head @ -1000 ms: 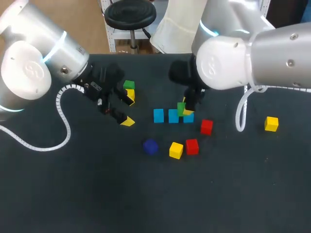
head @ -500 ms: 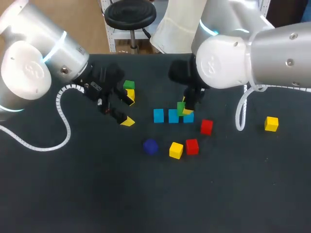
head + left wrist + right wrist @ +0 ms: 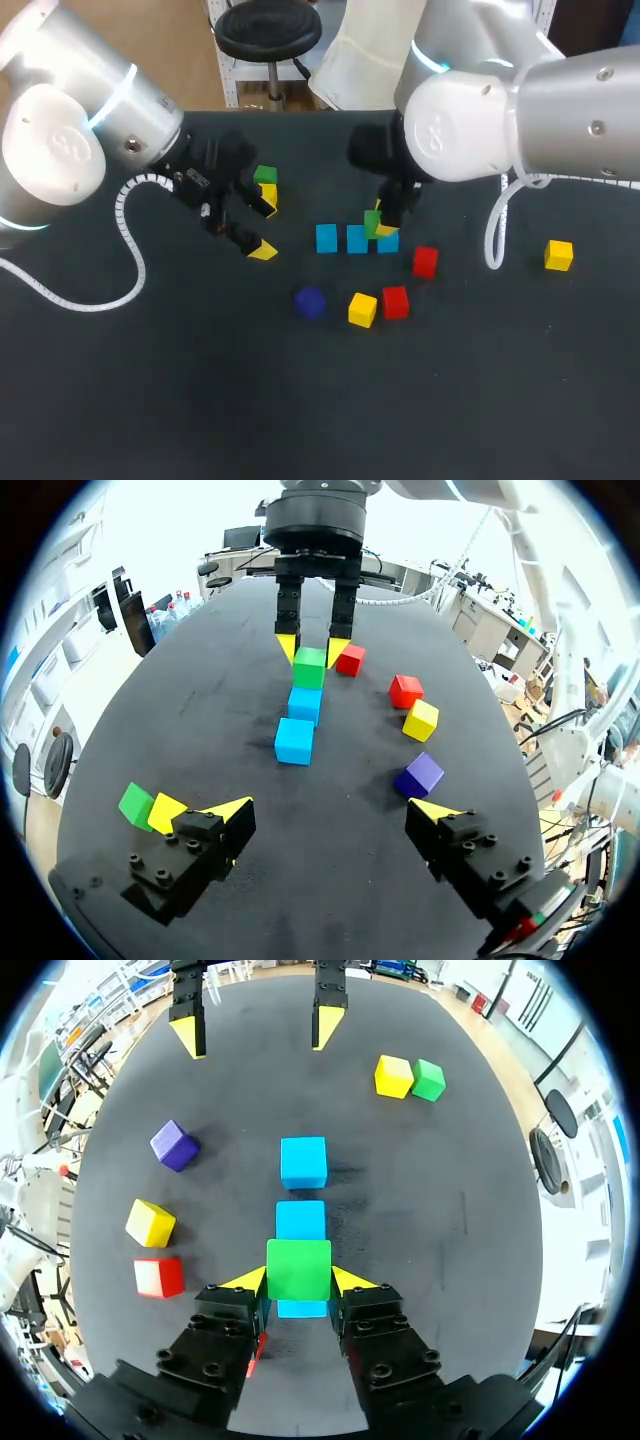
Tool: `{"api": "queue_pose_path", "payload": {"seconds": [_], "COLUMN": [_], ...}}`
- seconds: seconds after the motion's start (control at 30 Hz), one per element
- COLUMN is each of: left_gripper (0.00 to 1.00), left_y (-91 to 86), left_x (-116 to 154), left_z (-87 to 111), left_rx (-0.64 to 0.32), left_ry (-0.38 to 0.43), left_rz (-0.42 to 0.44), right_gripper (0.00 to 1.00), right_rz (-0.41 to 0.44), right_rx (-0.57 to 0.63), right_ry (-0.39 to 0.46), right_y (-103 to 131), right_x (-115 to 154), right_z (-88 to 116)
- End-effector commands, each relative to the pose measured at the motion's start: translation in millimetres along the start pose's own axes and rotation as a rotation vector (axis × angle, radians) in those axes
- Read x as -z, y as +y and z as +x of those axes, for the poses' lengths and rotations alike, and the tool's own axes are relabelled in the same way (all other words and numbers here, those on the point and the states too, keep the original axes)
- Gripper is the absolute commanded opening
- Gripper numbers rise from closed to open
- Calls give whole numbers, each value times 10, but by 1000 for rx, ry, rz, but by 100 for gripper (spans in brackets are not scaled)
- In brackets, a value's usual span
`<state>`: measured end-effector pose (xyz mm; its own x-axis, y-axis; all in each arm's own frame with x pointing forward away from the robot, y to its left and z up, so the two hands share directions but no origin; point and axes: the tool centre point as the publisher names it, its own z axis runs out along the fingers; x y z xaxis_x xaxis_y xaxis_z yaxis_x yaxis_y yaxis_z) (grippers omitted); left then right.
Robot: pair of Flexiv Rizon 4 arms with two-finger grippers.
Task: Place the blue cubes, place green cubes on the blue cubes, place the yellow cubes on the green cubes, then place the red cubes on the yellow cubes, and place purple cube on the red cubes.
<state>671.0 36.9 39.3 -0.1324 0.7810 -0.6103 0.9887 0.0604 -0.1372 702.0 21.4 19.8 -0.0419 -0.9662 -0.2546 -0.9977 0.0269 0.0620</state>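
On the tabletop [image 3: 180,400], near its middle, your right gripper [image 3: 299,1282] clamps a green cube [image 3: 298,1266] over the blue cubes' [image 3: 301,1219] row. Your left gripper [image 3: 331,811] hangs spread and unladen, nearer the far-left corner.

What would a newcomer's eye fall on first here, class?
The green cube clamped in the right jaws, over the gap between the middle and end cubes of a row of three blue cubes. Next, the left jaws, wide open and empty, beside a second green cube and a yellow cube.
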Motion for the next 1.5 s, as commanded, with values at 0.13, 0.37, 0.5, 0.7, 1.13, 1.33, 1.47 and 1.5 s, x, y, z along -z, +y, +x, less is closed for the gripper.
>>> {"api": "queue_pose_path", "payload": {"seconds": [0.13,0.37,0.5,0.7,1.13,1.33,1.47,1.5], "left_gripper": [100,100,100,100,100,100,100,100], "left_y": [4,4,4,4,4,4,4,4], "left_x": [2,2,2,2,2,2,2,2], "left_z": [12,12,12,12,12,12,12,12], "left_rx": [-3,-3,-3,-3,-3,-3,-3,-3], "left_ry": [-3,-3,-3,-3,-3,-3,-3,-3], "left_rz": [0,0,0,0,0,0,0,0], "right_gripper": [9,18,24,27,60,100,100,100], "right_rz": [-7,-11,-13,-17,-24,-24,-25,-23], "right_rx": [6,6,5,7,11,13,8,7], "right_ry": [-2,-6,-6,-8,-13,-13,-23,-26], "right_y": [-25,-26,-24,-23,-23,-24,-25,-27], "right_x": [-1,-2,-6,-9,-12,-4,29,50], "right_z": [-11,-14,-10,-7,-12,-17,-2,14]}}
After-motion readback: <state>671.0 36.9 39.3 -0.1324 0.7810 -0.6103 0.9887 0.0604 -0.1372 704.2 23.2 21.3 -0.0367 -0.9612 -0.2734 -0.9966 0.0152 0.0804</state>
